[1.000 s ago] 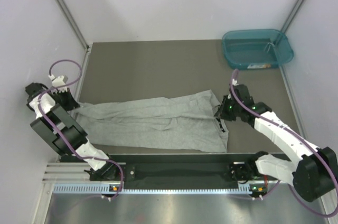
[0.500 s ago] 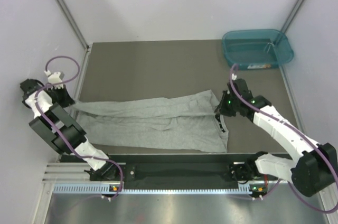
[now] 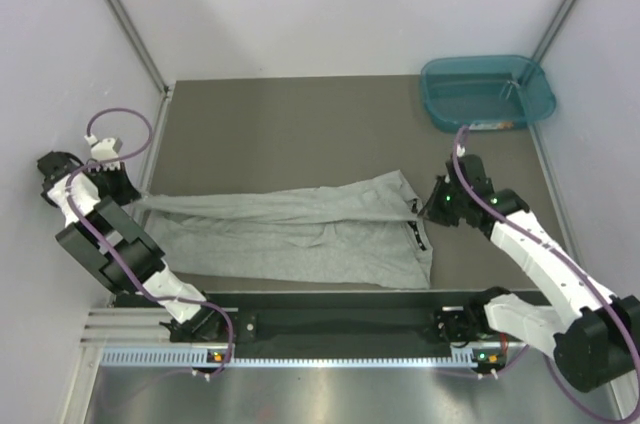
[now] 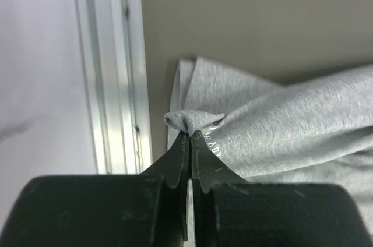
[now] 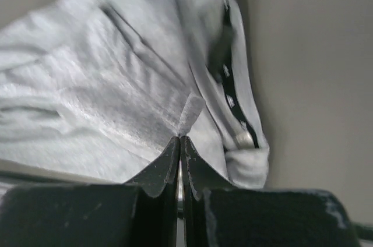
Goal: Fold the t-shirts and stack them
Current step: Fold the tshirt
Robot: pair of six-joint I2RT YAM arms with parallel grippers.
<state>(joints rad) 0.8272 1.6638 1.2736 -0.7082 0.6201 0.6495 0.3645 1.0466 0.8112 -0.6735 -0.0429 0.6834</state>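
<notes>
One t-shirt [image 3: 300,236] is seen stretched across the near half of the table [image 3: 300,124], laid long from left to right and rumpled along its length. Its left end is drawn to a narrow point at the table's left edge, where it is pinched by the left gripper [image 4: 190,137]. The jaws there are pressed together on a small bunch of grey cloth, and small white lettering [image 4: 213,145] is seen on the fabric just beside the fingertips. A metal rail [image 4: 111,84] is seen running along the table's edge, just left of that bunch. The right end of the t-shirt is held by the right gripper [image 5: 179,139], whose jaws are closed on a thin raised fold of cloth near the neck. A black label [image 5: 230,87] with white marks is seen just right of that fold, blurred in the wrist view. Between the two grippers the far edge of the t-shirt is pulled nearly straight, while the near part is spread on the table. A teal tub [image 3: 487,92] is set at the far right corner, well apart from the t-shirt
</notes>
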